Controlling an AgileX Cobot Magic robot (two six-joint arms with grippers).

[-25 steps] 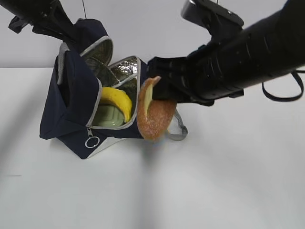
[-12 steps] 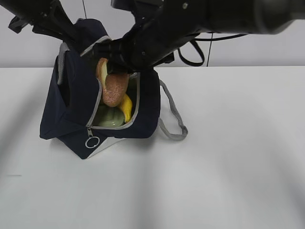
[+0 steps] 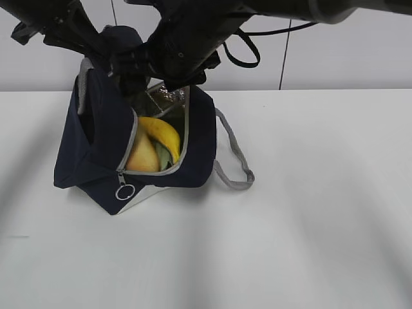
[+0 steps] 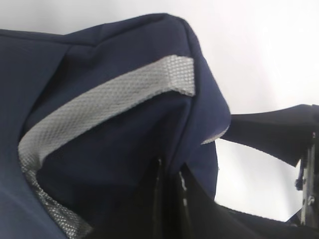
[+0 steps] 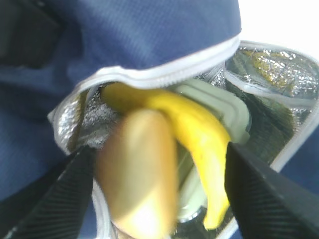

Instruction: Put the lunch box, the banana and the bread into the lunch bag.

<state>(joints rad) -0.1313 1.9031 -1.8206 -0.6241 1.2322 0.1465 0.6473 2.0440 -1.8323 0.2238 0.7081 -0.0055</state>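
My right tool [image 5: 154, 164] is spreading wide, having just dropped the bread [image 3: 143, 156] into the lunch bag [image 3: 96, 141] beside the banana [image 3: 164, 135] and lunch box [image 5: 219, 107], while my left tool is clenching the bag's top.

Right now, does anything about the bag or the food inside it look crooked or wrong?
Nothing is spilled or damaged. The lunch bag leans, held up from above with one bottom edge off the table. The banana and bread sit inside its opening, over the lunch box.

The right tool [image 5: 154, 194] hangs with jaws spread wide; the left tool [image 4: 169, 199] is clamped tight.
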